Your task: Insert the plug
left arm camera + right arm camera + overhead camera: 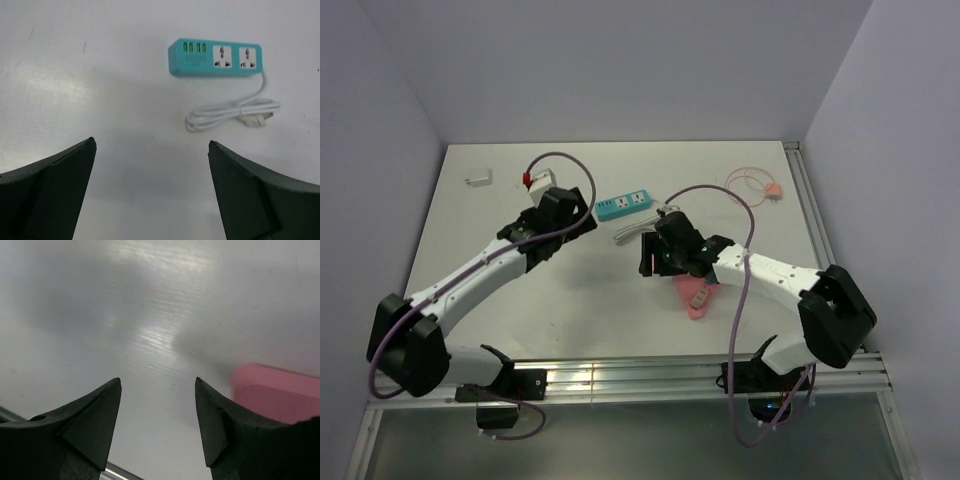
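Observation:
A teal power strip (pixel 623 205) (pixel 215 59) with two sockets lies flat at mid-table. Its white cord (pixel 232 112) is coiled just in front of it. A white camera with a red part (pixel 537 180) is mounted on my left arm. My left gripper (pixel 576 213) (pixel 151 142) stands open and empty, short of the strip and to its left. My right gripper (pixel 656 258) (pixel 158 381) is open over bare table with nothing between its fingers. It sits near the cord's front side.
A pink flat object (pixel 698 295) (pixel 275 392) lies just right of my right gripper. A small white piece (pixel 478 181) sits at the far back left. A thin pink cable (pixel 758 185) lies at the back right. Walls close three sides.

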`<state>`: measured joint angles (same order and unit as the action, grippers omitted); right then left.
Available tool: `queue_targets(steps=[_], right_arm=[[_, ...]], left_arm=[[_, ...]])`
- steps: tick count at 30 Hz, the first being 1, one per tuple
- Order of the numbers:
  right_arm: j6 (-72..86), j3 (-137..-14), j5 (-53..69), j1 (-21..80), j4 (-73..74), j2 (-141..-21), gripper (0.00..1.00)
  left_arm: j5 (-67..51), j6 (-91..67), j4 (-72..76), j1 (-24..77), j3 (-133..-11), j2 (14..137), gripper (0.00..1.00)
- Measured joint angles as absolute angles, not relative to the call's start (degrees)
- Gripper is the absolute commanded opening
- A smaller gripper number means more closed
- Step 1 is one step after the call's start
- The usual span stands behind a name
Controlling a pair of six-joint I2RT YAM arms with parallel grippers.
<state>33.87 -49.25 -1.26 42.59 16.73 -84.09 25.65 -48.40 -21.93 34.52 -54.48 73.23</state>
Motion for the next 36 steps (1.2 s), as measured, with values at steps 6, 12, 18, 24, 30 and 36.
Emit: queue_targets(steps=[6,12,18,24,30,36], right_arm=[[32.08,-60.12,0.16,36.34,18.24,-78.43,0.78],[31.88,-67.88,-6.28,25.19,17.54,-79.31,0.84],[32.84,-71.94,-5.5,13.45,18.33,-86.28,0.84],[32.12,-80.6,-2.85,-0.27,22.57,-97.65,0.86],[29.67,-83.66,-8.16,-5.08,24.97,-102.96,0.89],[26.24,-94.72,-12.67,-6.0,28.34,-114.34,0.91]], left_arm=[[21.8,-46.63,-20.99,29.63,-67.42,88.14,1.0],[20.05,-43.05,-16.64,28.84,-70.7,97.17,1.0],[12.32,-27.44,-5.04,28.84,-70.5,100.4,1.0],[3.97,-10.35,-2.74,28.86,-81.3,110.63,0.99],[-0.51,2.0,-5.82,28.91,-91.57,120.27,0.99],[-1.85,9.1,-8.49,28.77,-94.08,124.16,1.0]])
